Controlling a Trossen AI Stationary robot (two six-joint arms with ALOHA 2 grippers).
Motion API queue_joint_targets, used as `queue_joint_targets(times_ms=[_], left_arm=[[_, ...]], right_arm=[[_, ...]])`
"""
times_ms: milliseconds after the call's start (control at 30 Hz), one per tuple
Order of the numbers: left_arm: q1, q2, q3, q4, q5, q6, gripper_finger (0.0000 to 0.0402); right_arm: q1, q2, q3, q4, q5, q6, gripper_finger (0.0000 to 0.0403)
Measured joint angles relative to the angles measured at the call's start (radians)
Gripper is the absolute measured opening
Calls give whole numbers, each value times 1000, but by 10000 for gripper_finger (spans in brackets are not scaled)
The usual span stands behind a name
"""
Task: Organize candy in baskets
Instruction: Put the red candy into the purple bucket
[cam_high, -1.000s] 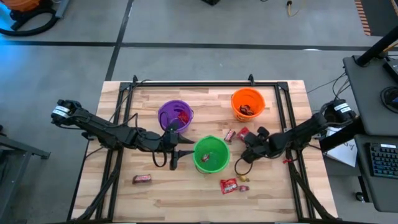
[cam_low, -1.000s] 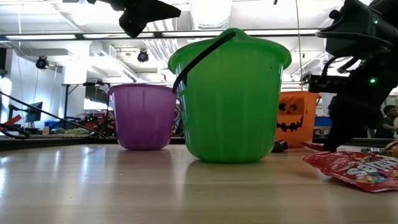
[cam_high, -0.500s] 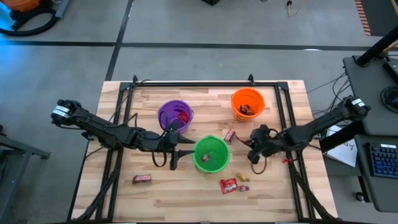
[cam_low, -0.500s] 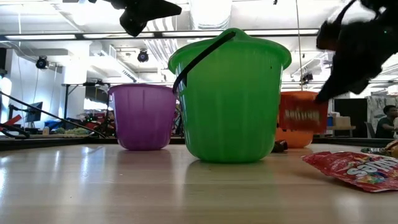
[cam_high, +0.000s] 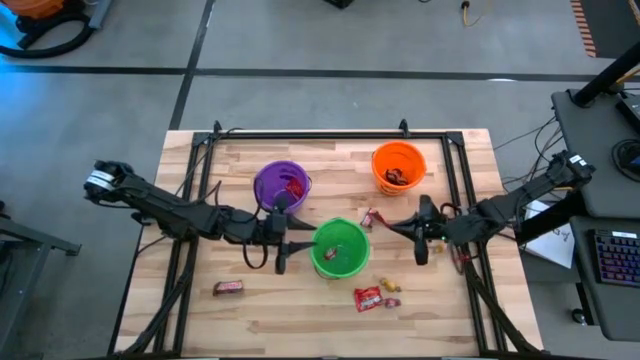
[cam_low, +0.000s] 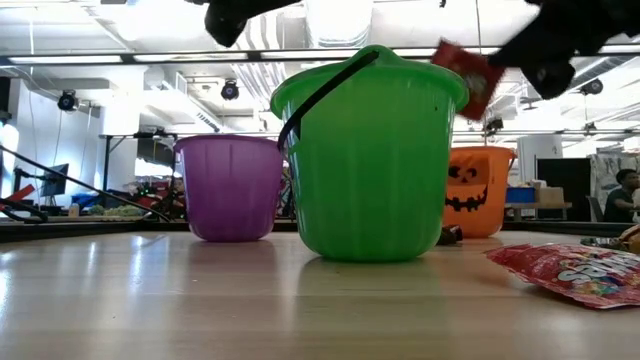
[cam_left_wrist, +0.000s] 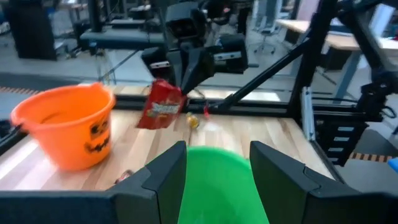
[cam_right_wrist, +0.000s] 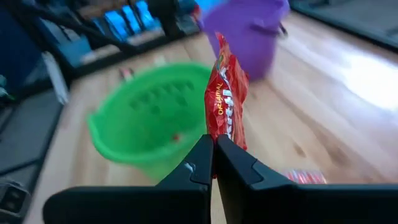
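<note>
Open workshop, grey floor, pale wooden counter (cam_high: 440, 300) with a black frame round it. Landmark: round green plastic bucket (cam_high: 340, 248), mid-counter.

- Shiny red candy packet (cam_right_wrist: 226, 93) is off the counter, pinched by one end in the right gripper (cam_high: 392, 224), hanging just off the green bucket's rim on the orange-bucket side. Right gripper is clamped tight on it. Held by the edge so it dangles clear and, I'd guess, drops clean into a bucket.
- Purple plastic bucket (cam_high: 280, 184) sits beyond-left of the green one and has red in it, so likely the packet's target.
- Orange pumpkin-face bucket (cam_high: 399, 166) sits beyond-right, dark pieces inside.
- Still loose near the green bucket: another red packet (cam_high: 368, 297) and small yellow-orange pieces (cam_high: 389, 287) on its near-right, a dark brown bar (cam_high: 228, 288) well off near-left.
- Left gripper (cam_high: 296, 245) waits right beside the green bucket's left rim, fingers parted, holding nothing.
</note>
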Motion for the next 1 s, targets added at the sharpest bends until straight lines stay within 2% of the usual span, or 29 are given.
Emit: queue_joint_targets(times_ms=[300,533,700,1000], left_arm=[[4,141,59,193,1,122,168],[30,263,186,194,-5,162,222],[39,342,246,228,-59,179,243],[40,410,290,378,55,171,245]], right_arm=[[0,14,1,265,-73,-200,8],[0,55,1,466,-198,-330,8],[0,79,1,553,-259,-403,8],[0,117,1,640,-296,-500,8]])
